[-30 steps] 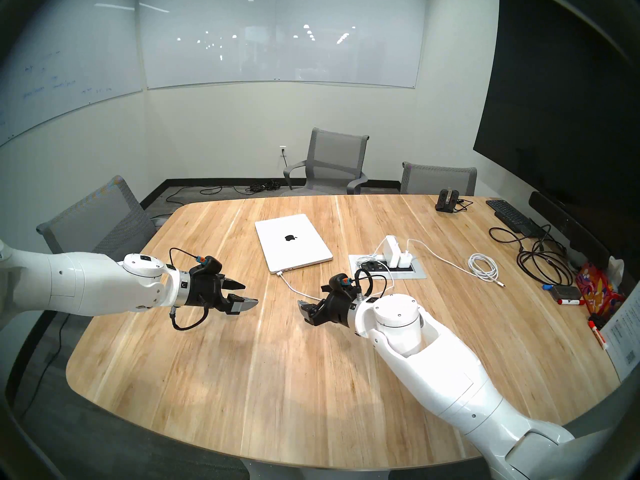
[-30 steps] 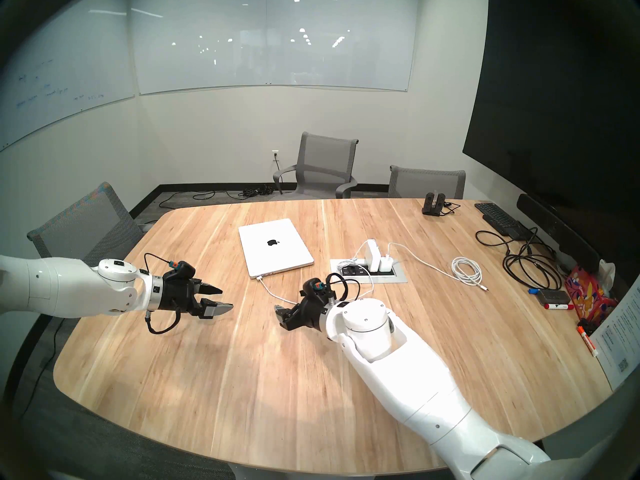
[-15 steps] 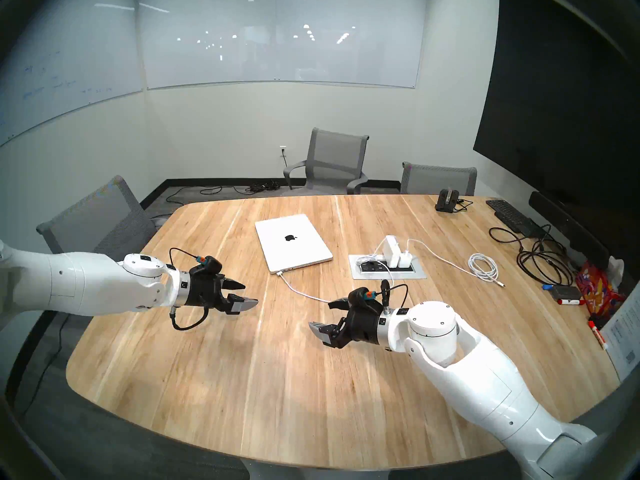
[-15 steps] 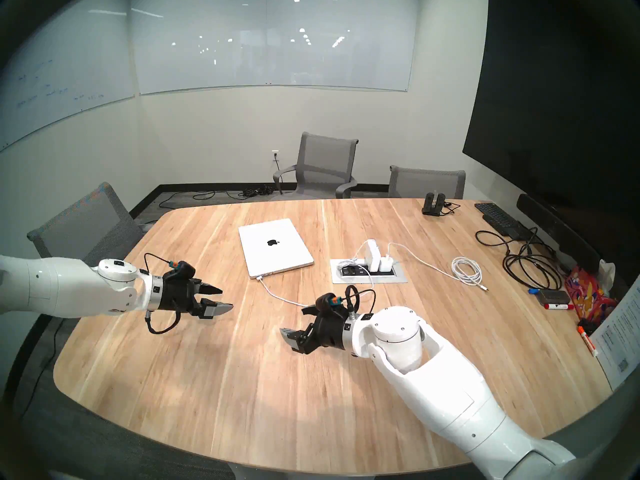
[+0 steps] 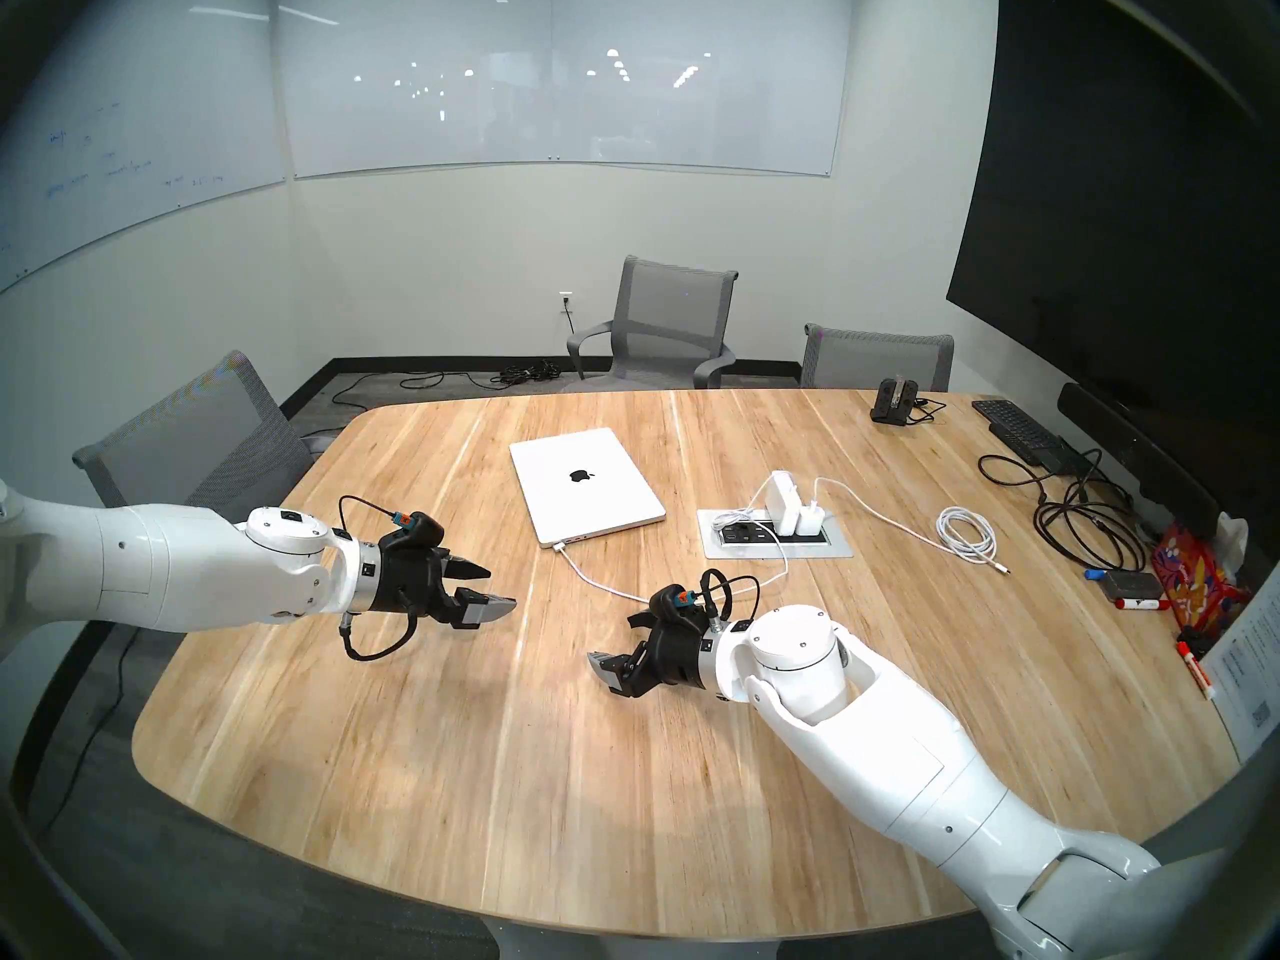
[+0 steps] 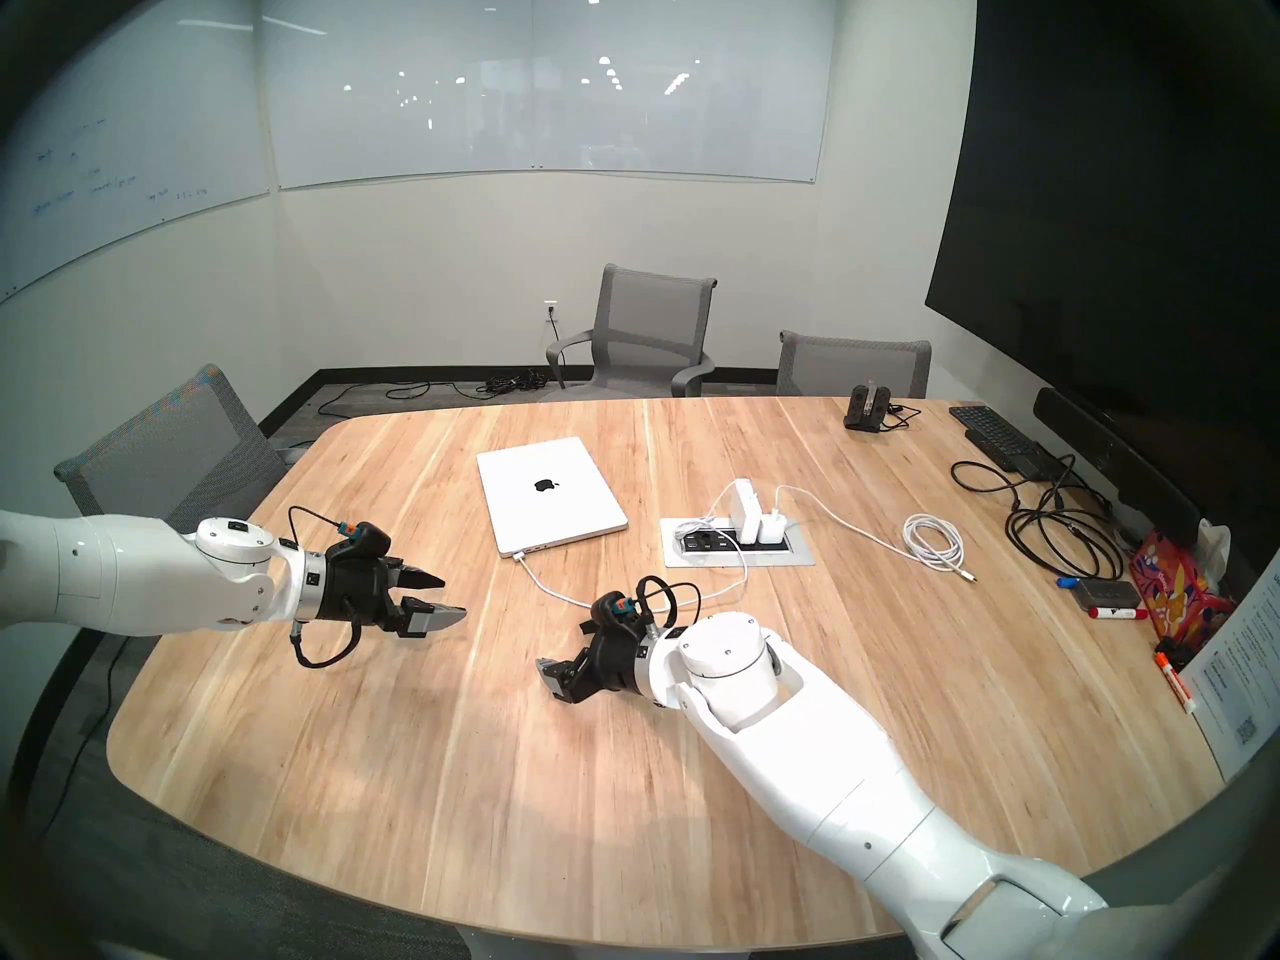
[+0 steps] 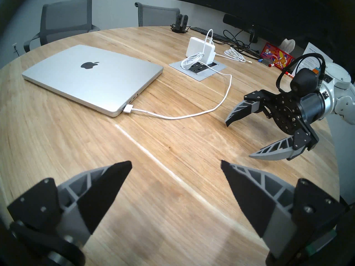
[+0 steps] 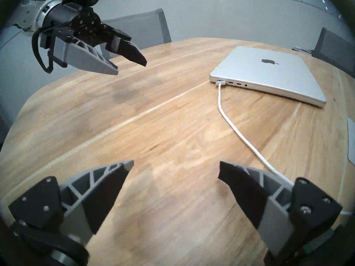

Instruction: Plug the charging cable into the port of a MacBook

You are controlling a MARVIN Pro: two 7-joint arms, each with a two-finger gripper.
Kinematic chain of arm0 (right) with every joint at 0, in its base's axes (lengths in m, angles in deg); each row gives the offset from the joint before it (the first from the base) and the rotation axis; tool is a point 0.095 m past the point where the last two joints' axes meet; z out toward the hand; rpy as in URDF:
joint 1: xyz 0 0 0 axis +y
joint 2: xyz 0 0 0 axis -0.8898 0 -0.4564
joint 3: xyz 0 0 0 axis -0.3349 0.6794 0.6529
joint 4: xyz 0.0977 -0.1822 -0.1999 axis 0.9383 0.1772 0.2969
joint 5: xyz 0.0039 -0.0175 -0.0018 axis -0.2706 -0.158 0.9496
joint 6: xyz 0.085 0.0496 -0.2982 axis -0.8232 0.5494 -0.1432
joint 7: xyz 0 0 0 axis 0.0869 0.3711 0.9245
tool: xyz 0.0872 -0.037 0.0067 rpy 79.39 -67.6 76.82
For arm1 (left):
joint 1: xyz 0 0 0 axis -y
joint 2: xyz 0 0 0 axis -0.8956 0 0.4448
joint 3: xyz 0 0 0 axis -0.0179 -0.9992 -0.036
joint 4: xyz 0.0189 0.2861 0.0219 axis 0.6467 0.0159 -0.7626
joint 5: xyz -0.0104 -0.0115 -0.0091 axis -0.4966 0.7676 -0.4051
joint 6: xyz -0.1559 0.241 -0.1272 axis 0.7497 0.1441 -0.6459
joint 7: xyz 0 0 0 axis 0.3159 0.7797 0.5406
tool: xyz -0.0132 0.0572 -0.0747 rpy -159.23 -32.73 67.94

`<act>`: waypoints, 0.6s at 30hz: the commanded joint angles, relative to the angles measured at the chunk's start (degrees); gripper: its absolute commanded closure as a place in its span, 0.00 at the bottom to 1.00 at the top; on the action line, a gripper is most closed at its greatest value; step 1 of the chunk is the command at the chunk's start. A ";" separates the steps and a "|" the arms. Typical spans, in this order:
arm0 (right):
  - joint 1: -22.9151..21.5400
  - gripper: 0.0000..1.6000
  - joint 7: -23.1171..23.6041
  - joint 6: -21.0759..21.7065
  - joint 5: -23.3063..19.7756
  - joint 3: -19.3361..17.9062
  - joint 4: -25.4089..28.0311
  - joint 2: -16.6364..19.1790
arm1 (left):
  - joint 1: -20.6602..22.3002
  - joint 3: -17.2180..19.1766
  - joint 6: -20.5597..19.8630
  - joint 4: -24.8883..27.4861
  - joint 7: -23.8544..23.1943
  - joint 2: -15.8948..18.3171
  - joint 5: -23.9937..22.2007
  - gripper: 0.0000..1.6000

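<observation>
A meeting room — wooden table (image 5: 485,764), MacBook (image 5: 589,484) far centre; left gripper (image 5: 495,588) and right gripper (image 5: 616,643) gape empty.

Small meeting room: a wooden table (image 5: 623,764) fills the lower half of the frame, three grey mesh chairs (image 5: 658,325) sit around its far and left sides, glass whiteboards (image 5: 561,72) run along the top, and a big dark screen (image 5: 1122,196) is at upper right.
</observation>
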 commanded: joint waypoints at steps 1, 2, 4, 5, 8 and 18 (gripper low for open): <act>-5.22 0.00 -1.20 -1.51 0.28 0.12 -2.53 -5.74 | 0.98 0.72 0.17 -0.12 0.08 -0.09 -0.05 0.00; -5.50 0.00 -1.59 -1.83 0.14 0.08 -3.29 -6.14 | 0.99 0.72 0.17 -0.12 0.08 -0.09 -0.05 0.00; -6.11 0.00 -1.56 -2.34 0.62 0.21 -4.56 -6.68 | 0.99 0.73 0.16 -0.11 0.09 -0.09 -0.05 0.00; -6.35 0.00 -1.63 -2.66 0.66 0.20 -5.25 -7.02 | 1.00 0.73 0.16 -0.11 0.09 -0.09 -0.05 0.00; -7.12 0.00 -1.68 -3.69 0.99 0.42 -7.57 -8.00 | 1.00 0.73 0.16 -0.10 0.10 -0.09 -0.04 0.00; -10.24 0.00 -2.86 -7.21 1.56 0.19 -14.80 -11.89 | 1.00 0.73 0.16 -0.11 0.09 -0.09 -0.05 0.00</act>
